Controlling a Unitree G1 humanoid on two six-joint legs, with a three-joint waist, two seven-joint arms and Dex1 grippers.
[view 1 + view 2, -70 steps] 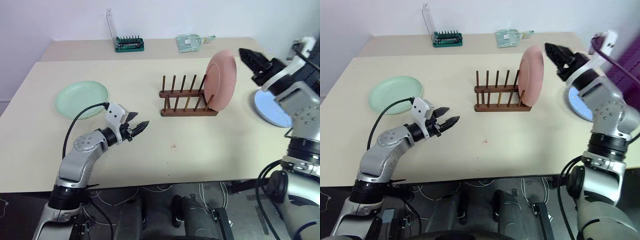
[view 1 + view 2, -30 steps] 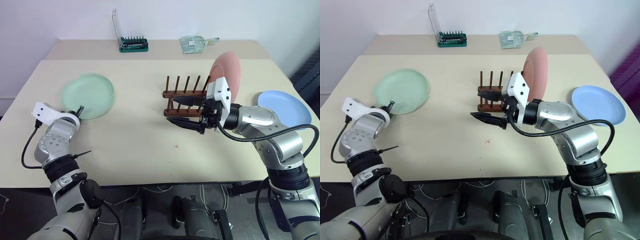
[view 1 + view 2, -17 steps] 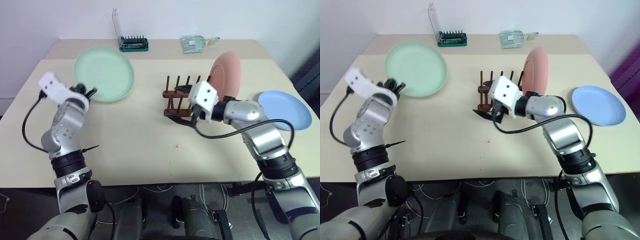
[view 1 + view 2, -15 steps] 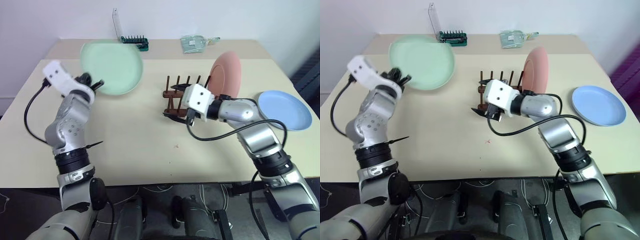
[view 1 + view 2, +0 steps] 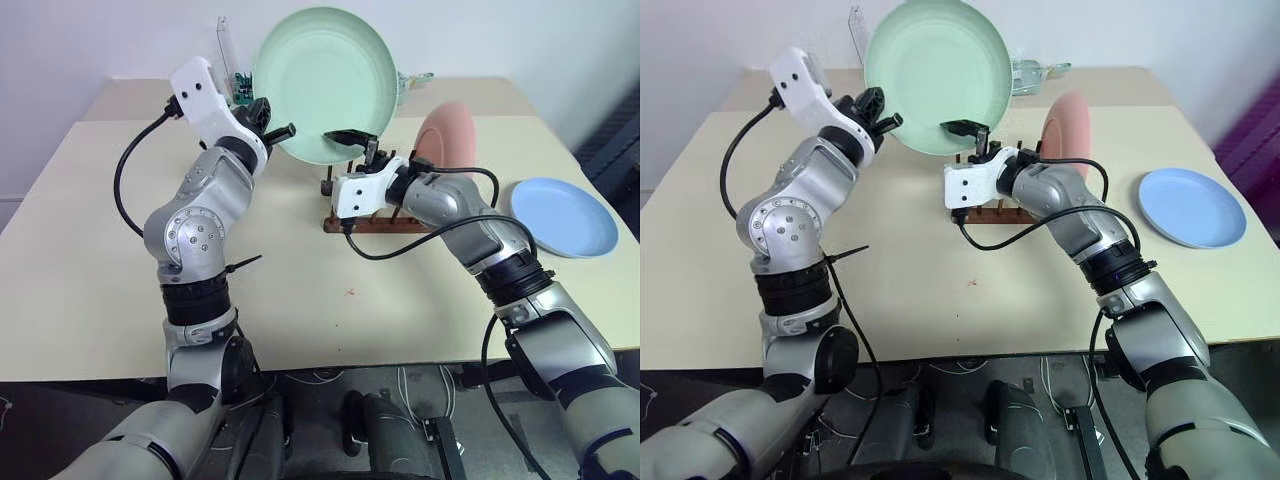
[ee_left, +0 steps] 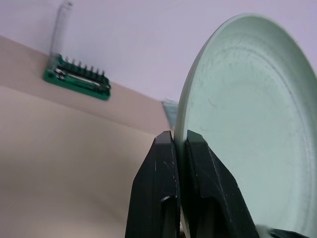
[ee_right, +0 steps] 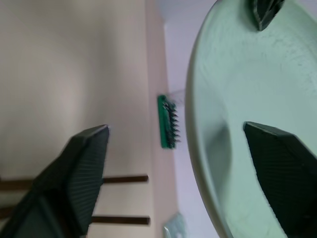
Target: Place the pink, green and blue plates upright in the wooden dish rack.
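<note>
Green plate (image 5: 322, 82) is up in the air, tilted near upright, face toward the camera, held over the far side of the table (image 5: 90, 250) just above and left of the rack (image 5: 375, 215). Left gripper (image 6: 179, 148) has its jaws pinched on the plate's left rim; the wrist view shows the rim sandwiched between the two black fingers (image 6: 159, 163). Right gripper (image 7: 178, 144) has jaws spread wide, straddling the plate's lower right edge, one finger in front of the face and one behind; contact can't be told.

Rack sits mid-table behind the right forearm, partly hidden; the pink plate (image 5: 447, 150) stands upright at its right end. Pegs left of the pink plate look free, though the arm covers most of them. Blue plate (image 5: 565, 215) lies flat near the right table edge, well apart from the rack.

Open room: the wide bare near half and left side of the table. Bit holder (image 6: 77, 79) sits at the far edge, behind the green plate; a clear glassy item (image 5: 1032, 70) near it.

Count: three plates (one green, one pink, one blue), one rack, two grippers, one bit holder
</note>
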